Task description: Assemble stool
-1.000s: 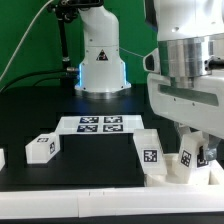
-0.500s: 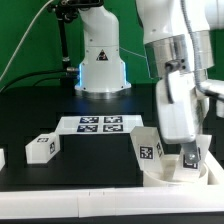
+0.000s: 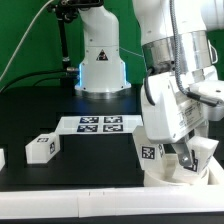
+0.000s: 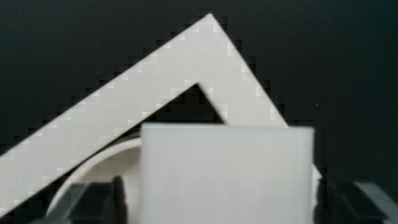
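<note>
White plastic parts lie on a black counter (image 3: pixel 60 105) before a green backdrop (image 3: pixel 25 30). In the exterior view the seat (image 3: pixel 165 180) sits at the near edge toward that view's right, and two legs rise from it. The tagged leg (image 3: pixel 150 154) shows its black-and-white square. The right leg (image 3: pixel 202 156) leans a little and stands directly under the arm. That view does not show whether either leg is pushed home in a socket. The claw (image 3: pixel 188 158) hangs low over the seat, tilted, its tips down beside the right leg. From this side the arm's bulk hides how wide the tips stand. The wrist view settles it: a plain white block, the same right leg (image 4: pixel 228 170), fills the middle, and the dark fingers (image 4: pixel 377 198) stand on either side of it. A strip of black shows between block and finger on one side, and the claw is opening around the block. Only the wrist view shows a white wall piece (image 4: pixel 169 105), bent to a sharp corner, beyond the leg, and a curved sliver of the seat's rim at the leg's foot. Only the exterior view shows the loose leg (image 3: pixel 41 147), well apart toward its left. It also shows the marker board (image 3: pixel 100 124) farther back at centre, a white piece (image 3: pixel 2 157) cut off at its left edge, and the arm base (image 3: pixel 100 60) at the far side.
</note>
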Controlling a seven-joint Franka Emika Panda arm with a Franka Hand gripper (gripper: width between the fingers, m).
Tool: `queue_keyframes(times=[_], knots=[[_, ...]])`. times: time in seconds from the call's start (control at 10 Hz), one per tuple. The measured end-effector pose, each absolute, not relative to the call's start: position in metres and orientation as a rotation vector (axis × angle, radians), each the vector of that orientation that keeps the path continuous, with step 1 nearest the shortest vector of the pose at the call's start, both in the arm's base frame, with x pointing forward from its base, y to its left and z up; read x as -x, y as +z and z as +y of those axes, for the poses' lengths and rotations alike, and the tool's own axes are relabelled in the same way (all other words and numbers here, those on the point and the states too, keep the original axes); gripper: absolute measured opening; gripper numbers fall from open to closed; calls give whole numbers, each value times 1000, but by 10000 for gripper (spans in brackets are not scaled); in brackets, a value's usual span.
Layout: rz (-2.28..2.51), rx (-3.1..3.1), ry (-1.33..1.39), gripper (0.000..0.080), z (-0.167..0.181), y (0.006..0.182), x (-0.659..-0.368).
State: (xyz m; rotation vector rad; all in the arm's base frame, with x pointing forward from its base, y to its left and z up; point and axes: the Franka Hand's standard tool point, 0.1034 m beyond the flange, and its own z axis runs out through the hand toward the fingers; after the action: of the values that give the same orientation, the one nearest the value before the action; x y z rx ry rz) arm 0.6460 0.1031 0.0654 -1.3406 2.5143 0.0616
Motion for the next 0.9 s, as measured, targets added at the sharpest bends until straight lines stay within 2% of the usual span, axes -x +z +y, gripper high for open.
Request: queue_keyframes(times=[0.1,0.3,0.5,0.9], knots=[[2512,1347,63,609,104,66,-646],[2219,1782,24,641,114,83,-649],[1920,2087,-12,647,125,93,-648],[1695,2289,-68,649,121,91,-649]])
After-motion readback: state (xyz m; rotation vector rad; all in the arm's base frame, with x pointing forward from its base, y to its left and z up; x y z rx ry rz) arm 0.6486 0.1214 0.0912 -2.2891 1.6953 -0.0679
